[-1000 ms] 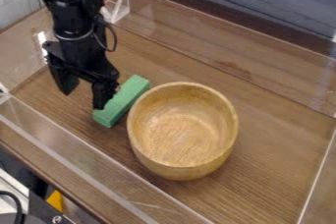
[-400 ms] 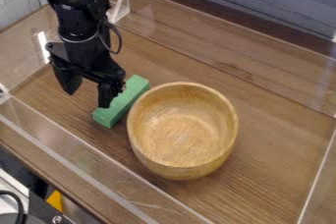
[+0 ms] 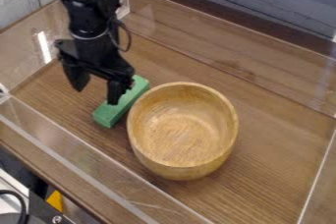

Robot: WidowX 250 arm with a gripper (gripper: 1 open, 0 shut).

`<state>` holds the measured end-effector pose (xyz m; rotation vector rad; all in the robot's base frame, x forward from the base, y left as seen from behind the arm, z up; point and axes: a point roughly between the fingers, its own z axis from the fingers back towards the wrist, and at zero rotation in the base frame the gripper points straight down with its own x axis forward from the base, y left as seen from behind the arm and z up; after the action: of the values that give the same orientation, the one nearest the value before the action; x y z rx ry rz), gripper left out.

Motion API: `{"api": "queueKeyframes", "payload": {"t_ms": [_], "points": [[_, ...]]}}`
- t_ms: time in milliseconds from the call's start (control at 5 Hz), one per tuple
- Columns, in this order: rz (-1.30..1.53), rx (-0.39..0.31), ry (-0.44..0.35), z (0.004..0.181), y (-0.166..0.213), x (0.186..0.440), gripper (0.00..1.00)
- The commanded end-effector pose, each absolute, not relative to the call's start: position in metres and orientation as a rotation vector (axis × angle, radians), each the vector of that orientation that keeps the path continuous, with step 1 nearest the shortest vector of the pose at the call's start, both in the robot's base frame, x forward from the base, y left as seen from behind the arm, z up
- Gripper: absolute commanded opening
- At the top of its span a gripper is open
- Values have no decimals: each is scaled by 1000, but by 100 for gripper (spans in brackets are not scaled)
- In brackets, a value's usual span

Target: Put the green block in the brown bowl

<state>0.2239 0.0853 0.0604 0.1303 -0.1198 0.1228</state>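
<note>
Black and matte, the pincer (image 3: 98,84) hangs from the arm (image 3: 86,17) with its tips pointing down at the table, and its two fingers (image 3: 116,88) stand spread wide apart with nothing clamped between them. One finger comes down in front of the upper end of the green block (image 3: 116,106), covering part of it; the other finger is off to the left over bare wood. Whether the near finger actually touches the block or only hovers just above it cannot be told from this angle. The block itself lies flat on the wooden tabletop (image 3: 262,81), a short bright bar running slantwise, its lower end toward the front edge and its upper end under the pincer. Its right long side sits just beside the thick rim of the brown bowl (image 3: 183,127), seemingly touching it at the upper end. The bowl stands upright to the right of the block and lower in the picture, light wood with visible grain, and its hollow holds nothing. Clear plastic walls (image 3: 79,174) fence the work area along the front, the left and the back. A dark cable runs down the arm toward the wrist. The bowl's rim is the only thing close against the block on the side away from the pincer
</note>
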Motion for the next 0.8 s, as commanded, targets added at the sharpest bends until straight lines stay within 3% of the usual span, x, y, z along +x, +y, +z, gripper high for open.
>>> {"api": "queueKeyframes", "payload": {"t_ms": [0, 200, 600], "points": [[166, 152, -160, 66, 89, 243, 100], [219, 159, -163, 63, 90, 253, 100], [102, 154, -190, 49, 82, 244, 100]]}}
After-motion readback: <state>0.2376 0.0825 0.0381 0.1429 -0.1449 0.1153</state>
